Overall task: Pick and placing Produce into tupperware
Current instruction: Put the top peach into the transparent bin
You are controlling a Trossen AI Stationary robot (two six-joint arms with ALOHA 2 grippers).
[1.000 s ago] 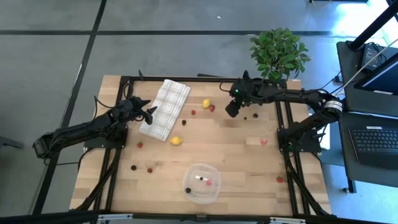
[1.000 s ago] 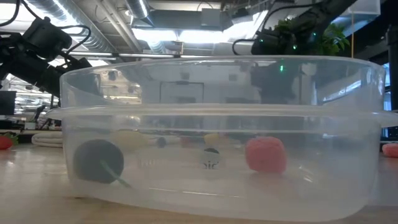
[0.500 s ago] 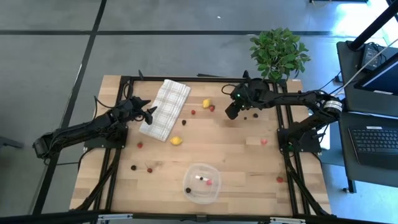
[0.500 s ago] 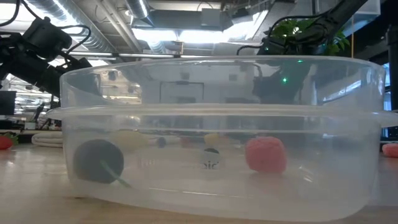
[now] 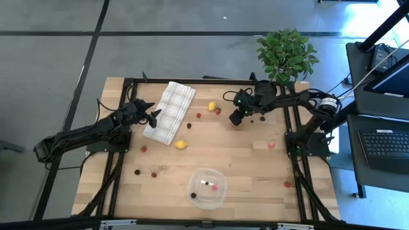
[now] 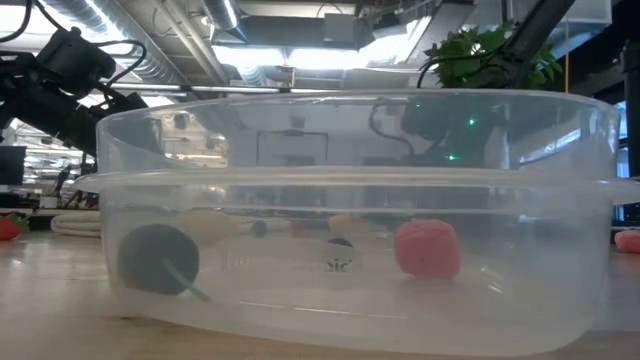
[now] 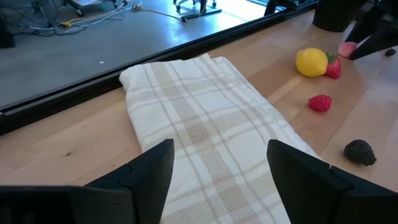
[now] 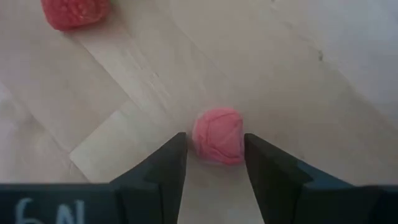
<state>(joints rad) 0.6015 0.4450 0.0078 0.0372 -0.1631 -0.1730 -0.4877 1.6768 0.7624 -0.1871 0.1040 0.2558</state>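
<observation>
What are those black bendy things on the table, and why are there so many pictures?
They are two robot arms. Each ends in a two-fingered pincher called an end effector. One picture looks down from above the wooden table, one peeks level across it, right through a clear tupperware bowl, and two come from little cameras on the arms' wrists.

On the table lie a checked cloth, two yellow lemons and small red, pink and dark berries. Two berries already sit in the bowl: a dark one and a red one. A potted plant stands at the far corner.

The right end effector is open with its fingers on either side of a pink berry, not squeezing yet. The left end effector waits open over the cloth, holding nothing.
</observation>
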